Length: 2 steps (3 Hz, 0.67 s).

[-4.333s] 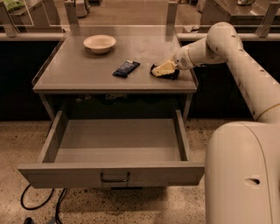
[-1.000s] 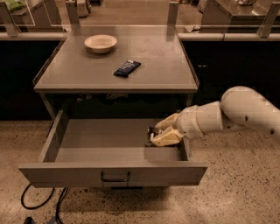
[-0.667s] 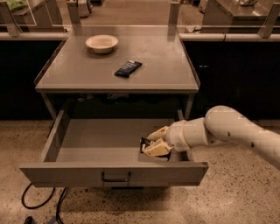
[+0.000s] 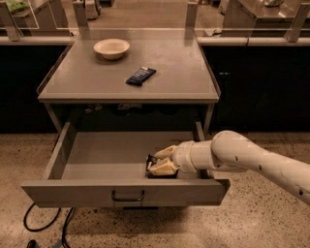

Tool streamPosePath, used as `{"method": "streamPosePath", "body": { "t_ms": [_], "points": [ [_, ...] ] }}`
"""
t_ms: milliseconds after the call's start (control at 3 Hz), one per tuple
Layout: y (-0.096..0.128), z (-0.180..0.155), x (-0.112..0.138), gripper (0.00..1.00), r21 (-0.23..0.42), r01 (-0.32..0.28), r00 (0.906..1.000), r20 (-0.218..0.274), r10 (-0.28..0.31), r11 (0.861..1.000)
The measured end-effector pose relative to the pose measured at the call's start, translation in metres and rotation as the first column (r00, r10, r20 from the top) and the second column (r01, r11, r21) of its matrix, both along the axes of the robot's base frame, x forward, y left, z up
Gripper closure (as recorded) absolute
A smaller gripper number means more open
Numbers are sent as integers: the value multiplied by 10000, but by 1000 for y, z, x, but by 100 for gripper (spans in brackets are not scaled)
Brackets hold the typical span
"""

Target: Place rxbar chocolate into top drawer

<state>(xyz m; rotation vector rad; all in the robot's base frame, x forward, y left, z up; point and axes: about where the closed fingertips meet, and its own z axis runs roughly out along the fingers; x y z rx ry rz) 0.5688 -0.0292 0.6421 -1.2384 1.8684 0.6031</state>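
Currently the gripper (image 4: 162, 160) sits low inside the open top drawer (image 4: 72, 192), toward its front right corner, fingers clamped on the rxbar chocolate (image 4: 150, 163), whose black wrapper is mostly hidden behind them, lettering unreadable.

Site: indoor robot test area, laid out like a canteen or service counter.

Evidence: grey metal table (image 4: 193, 87) with raised side lips, its top drawer (image 4: 72, 191) pulled open. Speckled terrazzo-type floor (image 4: 261, 223). Loose black cables (image 4: 43, 225) trail on the floor at lower left. Behind the table runs a low rail (image 4: 252, 41) with upright posts (image 4: 191, 14), and beyond it stand more counters (image 4: 252, 14) of the same kind. Props on the tabletop: a pale bowl (image 4: 111, 48) and a dark blue bar (image 4: 141, 75). A white robot arm (image 4: 252, 157) reaches in from the right. Its gripper (image 4: 162, 161) is inside the drawer at the front right, fingers closed on the rxbar chocolate (image 4: 151, 165).
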Motion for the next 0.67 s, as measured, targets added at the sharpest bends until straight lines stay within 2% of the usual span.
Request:
{"method": "streamPosePath", "body": {
  "t_ms": [333, 667],
  "points": [
    [-9, 4, 13, 100, -788, 115, 9999, 127, -105, 9968],
    [-19, 8, 51, 100, -1975, 141, 9996, 277, -88, 9802]
  ]
}}
